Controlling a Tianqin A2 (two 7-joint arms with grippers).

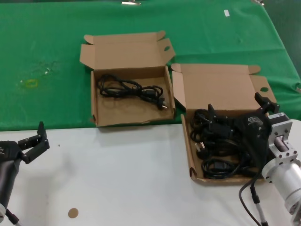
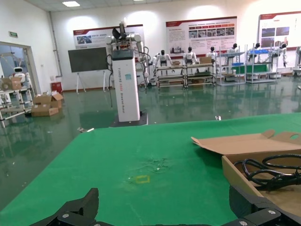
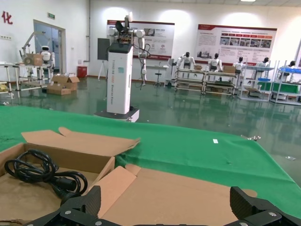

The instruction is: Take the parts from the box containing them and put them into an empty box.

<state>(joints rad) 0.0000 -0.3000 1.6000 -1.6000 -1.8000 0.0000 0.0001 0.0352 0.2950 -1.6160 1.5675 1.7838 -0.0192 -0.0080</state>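
The right gripper [image 1: 237, 117] hangs over the box containing them [image 1: 188, 141], its fingers [image 1: 211, 112] spread wide apart, with the heap of parts [image 1: 216, 146] directly beneath and between them; nothing is clamped yet. The left gripper [image 1: 34, 141] waits well off over the white tabletop [image 1: 117, 174], its fingers also apart and holding nothing. The empty box [image 1: 94, 113] sits beyond and to the inner side of the right fingers, just beside the source box, and it already holds one coiled cord [image 1: 134, 89], which the right wrist view shows lying against the cardboard floor. The main risk I see is tangling: the cords below the right fingers lie piled and overlapping, so a closing grasp could catch loops of two or three at once, or a lifted coil could drag a neighbour's plug over the low wall and drop it on the green cloth [image 1: 47, 47]. A pinch on a single thin strand might also let the coil unwind and trail, snagging on the upright lid flap between the two boxes during the carry. The low-walled box is light and could shift or tip if a cord hooks its edge. As for writing, a small pale logo shows on the right gripper body but is unreadable; the white pillar in the hall behind carries vertical lettering too small to make out reliably, and the wall posters are illegible.
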